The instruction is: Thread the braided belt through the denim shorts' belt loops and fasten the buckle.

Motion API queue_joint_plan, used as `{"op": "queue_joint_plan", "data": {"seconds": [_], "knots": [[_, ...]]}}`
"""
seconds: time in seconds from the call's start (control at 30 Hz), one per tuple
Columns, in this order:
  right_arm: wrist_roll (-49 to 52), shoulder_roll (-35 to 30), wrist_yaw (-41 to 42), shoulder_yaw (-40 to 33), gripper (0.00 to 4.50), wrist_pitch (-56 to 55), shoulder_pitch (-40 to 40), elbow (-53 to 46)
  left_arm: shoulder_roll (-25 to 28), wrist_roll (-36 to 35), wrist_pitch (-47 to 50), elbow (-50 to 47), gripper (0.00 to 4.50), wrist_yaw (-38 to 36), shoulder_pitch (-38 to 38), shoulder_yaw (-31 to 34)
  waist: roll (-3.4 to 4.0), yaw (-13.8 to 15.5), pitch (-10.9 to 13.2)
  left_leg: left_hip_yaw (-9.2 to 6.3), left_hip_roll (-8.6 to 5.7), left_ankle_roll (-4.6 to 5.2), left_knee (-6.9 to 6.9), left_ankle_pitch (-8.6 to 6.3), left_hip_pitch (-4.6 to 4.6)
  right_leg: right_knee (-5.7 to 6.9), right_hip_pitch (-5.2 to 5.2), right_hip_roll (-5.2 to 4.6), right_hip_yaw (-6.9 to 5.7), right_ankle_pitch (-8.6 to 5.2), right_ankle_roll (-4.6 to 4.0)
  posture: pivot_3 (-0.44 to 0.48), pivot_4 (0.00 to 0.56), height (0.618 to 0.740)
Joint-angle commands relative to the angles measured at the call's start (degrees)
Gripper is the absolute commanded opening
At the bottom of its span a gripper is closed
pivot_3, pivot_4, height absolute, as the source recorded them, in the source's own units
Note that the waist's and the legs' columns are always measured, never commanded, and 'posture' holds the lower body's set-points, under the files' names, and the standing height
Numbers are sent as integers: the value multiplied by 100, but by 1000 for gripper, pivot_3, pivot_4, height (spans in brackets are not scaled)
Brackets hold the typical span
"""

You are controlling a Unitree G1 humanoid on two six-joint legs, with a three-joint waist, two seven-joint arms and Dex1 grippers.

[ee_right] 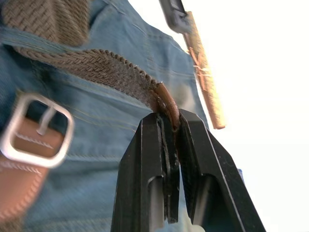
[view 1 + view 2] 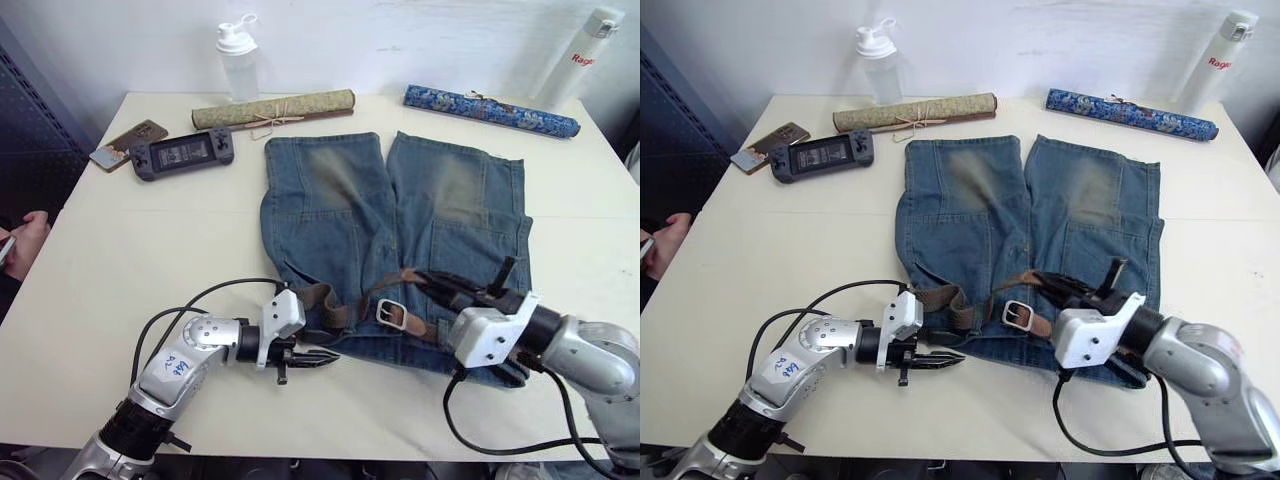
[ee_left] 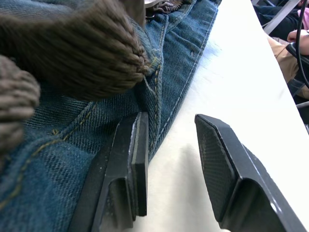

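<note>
- The left gripper (image 2: 318,357) lies low at the near edge of the denim shorts (image 2: 400,230), by the waistband's left end. In the left wrist view its jaws stand partly open and hold nothing: one finger (image 3: 130,164) rests against the denim hem, the other over bare table.
- The right gripper (image 1: 170,145) reaches in over the right side of the waistband. Its jaws are pinched tight on the leather tip of the braided belt (image 2: 340,305), as the right wrist view shows, with the woven strap running away from the fingers across the denim.
- Only part of the belt lies along the waistband; its left part is bunched up, and its tip end is held up off the denim. Whether it passes under any belt loops cannot be told.
- The buckle (image 2: 392,314), a square silver frame on brown leather, lies flat on the waistband between the two grippers. It is unfastened, with the tip held apart from it.
- The shorts lie flat on the white table (image 2: 150,250), waistband toward the robot, legs pointing away, a worn yellowish patch on each leg.
- Beyond the legs lie a tan rolled scroll (image 2: 273,109) and a blue patterned scroll (image 2: 490,110).
- Far left are a black handheld game console (image 2: 183,152) and a phone (image 2: 127,144).
- At the far edge stand a clear shaker bottle (image 2: 238,60) and a white flask (image 2: 578,55).
- A person's hand (image 2: 22,245) shows at the table's left edge.
</note>
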Motion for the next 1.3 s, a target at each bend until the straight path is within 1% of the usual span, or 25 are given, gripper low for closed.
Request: {"op": "queue_joint_plan", "data": {"seconds": [0.03,0.13,0.17,0.27,0.3,0.37,0.47,0.53,0.6,0.67,0.73,0.77,0.9,0.93,0.97,1.03,1.07,1.1,1.2,1.27,1.3], "knots": [[-88,-89,-305,-756,0,-37,-40,277,270,438,241,794,1839,17,478,-166,-1,-4,-1,1,0,0,1,1,0,2,-1,0,1,1,-1,0,150,717],[-127,-75,-364,-920,0,-51,-30,426,298,303,125,790,1839,-100,603,-8,-1,-37,-1,9,0,7,1,9,0,10,-9,1,9,2,-3,0,150,717],[-86,-45,-384,-992,0,-50,-1,466,319,121,150,726,1839,-208,707,133,-1,-51,-1,11,3,23,0,20,0,13,-12,5,10,2,-4,0,150,717],[266,-42,-274,-1178,0,-30,115,511,301,-571,463,510,1839,-450,937,626,-2,-147,0,15,16,22,-3,22,-1,19,-18,16,9,-5,-15,0,150,717],[376,-66,-217,-1244,0,-46,166,514,305,-686,517,464,1839,-477,972,725,-2,-170,0,16,21,21,-3,22,-2,21,-19,21,7,-6,-18,0,150,717],[506,-104,-153,-1354,0,-89,240,532,321,-746,536,429,1839,-499,1013,822,-2,-175,0,22,31,18,-1,25,0,23,-20,37,7,-9,-21,0,150,717],[936,-193,188,-1884,0,-91,665,510,342,-691,441,521,1839,-478,1053,937,-2,-168,0,32,35,17,1,26,5,25,-22,56,4,-9,-22,0,150,717],[1469,-209,559,-2163,0,285,1129,225,271,-772,454,664,1839,-389,1035,1102,-2,-162,0,37,43,17,2,25,11,25,-20,73,15,-9,-22,0,150,717],[1946,-246,715,-2311,0,877,1328,-167,256,-809,420,751,1839,-423,1005,1149,-2,-178,0,38,50,17,3,24,12,26,-20,71,36,-9,-23,0,150,717],[2079,-346,769,-2317,0,1195,1302,-474,245,-815,362,822,1839,-449,961,1170,1,-221,-1,44,57,14,4,22,21,36,-23,69,52,-6,-28,0,150,717],[2058,-396,766,-2205,0,1347,1193,-678,197,-835,316,881,1839,-455,910,1218,4,-236,-3,46,64,22,2,14,31,43,-23,64,55,5,-52,0,150,717],[2028,-393,734,-2109,0,1391,1126,-737,178,-843,296,894,1839,-464,891,1231,2,-234,-4,46,70,-3,0,0,35,43,-23,64,55,8,-65,0,150,717],[1716,-314,604,-1754,0,1333,899,-737,180,-940,292,770,1839,-556,899,1271,1,-212,-5,45,80,-19,-4,0,36,45,-28,67,51,0,-89,0,150,717],[1666,-304,594,-1709,0,1315,869,-718,184,-1025,327,704,2318,-595,913,1313,1,-209,-5,45,80,-27,-5,5,30,47,-37,67,51,-2,-92,0,150,717],[1640,-286,566,-1672,0,1323,833,-706,193,-1072,345,647,2459,-606,917,1343,1,-201,-5,46,81,-27,-4,32,23,53,-46,71,51,-3,-94,0,150,717],[1612,-261,525,-1620,0,1338,753,-680,203,-1096,380,575,3205,-524,902,1393,1,-170,-5,57,79,-28,0,46,-1,77,-79,74,56,-3,-94,0,150,717],[1624,-234,481,-1547,0,1396,672,-681,266,-1232,545,491,3529,-527,880,1470,0,-163,-5,60,79,-28,3,50,-3,86,-85,75,56,-3,-94,0,150,717],[1584,-234,454,-1475,0,1408,599,-659,329,-1438,732,353,3760,-515,862,1618,-4,-164,-3,65,79,-29,7,57,-2,102,-92,80,54,-3,-95,0,150,717],[1562,-219,375,-1375,0,1468,423,-604,505,-1986,1241,-52,3760,-531,876,2011,-13,-177,2,67,83,-36,9,68,-1,129,-106,81,62,-7,-102,0,150,717],[1577,-217,322,-1313,0,1553,278,-569,705,-2471,1641,-420,3760,-610,950,2300,-21,-186,7,67,88,-38,8,67,-1,135,-110,81,73,-13,-113,0,150,717],[1521,-232,287,-1266,0,1578,189,-527,813,-2828,1921,-600,3760,-642,989,2476,-27,-182,11,67,92,-41,6,67,-5,136,-114,82,72,-14,-115,0,150,717]]}}
